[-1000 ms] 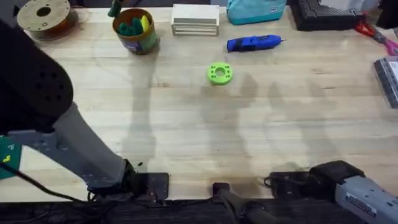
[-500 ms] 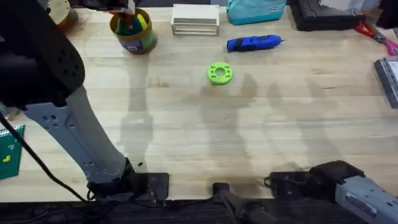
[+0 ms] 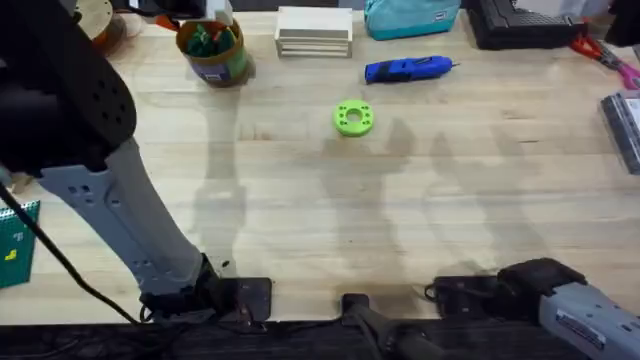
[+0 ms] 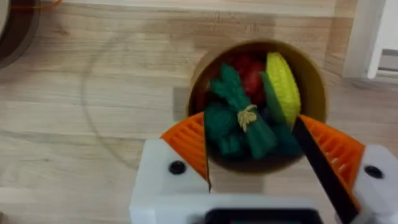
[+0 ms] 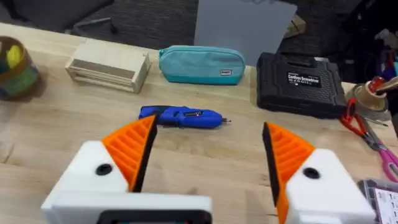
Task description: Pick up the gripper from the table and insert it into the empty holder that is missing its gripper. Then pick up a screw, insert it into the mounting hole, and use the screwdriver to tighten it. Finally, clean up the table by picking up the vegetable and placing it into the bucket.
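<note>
Overhead / left arm: reaches up the left side to the far-left table edge; left gripper (image 3: 207,12) over the bucket (image 3: 212,55).
Overhead / bucket: green pieces inside.
Overhead / screwdriver (image 3: 408,69): lies flat, far side, right of centre, tip to the right.
Overhead / lime-green ring (image 3: 353,118): mid-table, nearer than the screwdriver.
Overhead / wooden box (image 3: 314,31): just right of bucket.
Overhead / right arm: low at bottom right, near its base.
L wrist / left gripper (image 4: 255,152): fingers apart, holding nothing, straddling bucket's near rim (image 4: 320,87).
L wrist / vegetable (image 4: 239,118): dark green, lying in bucket w/ a yellow corn piece (image 4: 283,84) and sth red.
R wrist / right gripper (image 5: 208,155): fingers wide apart, empty, above table.
R wrist / screwdriver (image 5: 180,116): beyond the fingers; teal pouch (image 5: 202,64) and black case (image 5: 301,84) behind it.
</note>
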Robot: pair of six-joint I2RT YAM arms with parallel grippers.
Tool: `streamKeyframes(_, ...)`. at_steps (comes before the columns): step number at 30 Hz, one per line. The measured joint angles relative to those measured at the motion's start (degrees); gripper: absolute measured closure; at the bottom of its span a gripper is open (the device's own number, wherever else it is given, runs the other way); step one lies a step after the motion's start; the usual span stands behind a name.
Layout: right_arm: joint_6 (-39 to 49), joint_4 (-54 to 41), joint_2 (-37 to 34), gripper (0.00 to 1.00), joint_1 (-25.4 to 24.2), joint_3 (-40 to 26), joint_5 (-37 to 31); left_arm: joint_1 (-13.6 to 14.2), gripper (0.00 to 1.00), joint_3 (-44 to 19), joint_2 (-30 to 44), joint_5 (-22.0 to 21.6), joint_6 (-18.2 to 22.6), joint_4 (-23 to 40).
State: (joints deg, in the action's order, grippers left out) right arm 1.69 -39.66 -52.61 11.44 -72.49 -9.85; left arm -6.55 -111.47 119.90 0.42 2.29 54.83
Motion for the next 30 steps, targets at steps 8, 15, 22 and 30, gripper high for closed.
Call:
streamKeyframes(8, 0.00, 0.00, -0.01, 0.057, 0.00, 0.00, 0.00, 0.02, 0.121, -1.06, -9.93, -0.04, 0.01, 5.38)
streamKeyframes(15, 0.00, 0.00, 0.01, 0.059, 0.00, 0.00, 0.00, 0.02, 0.120, -2.95, -27.08, -0.04, 0.01, 18.17)
streamKeyframes(22, 0.00, 0.00, -0.01, 0.059, 0.00, 0.00, 0.00, 0.02, 0.119, -3.00, -39.82, -0.04, 0.01, 29.19)
streamKeyframes(30, 0.00, 0.00, -0.01, 0.060, 0.00, 0.00, 0.00, 0.02, 0.119, -3.00, -51.91, -0.04, 0.01, 35.49)
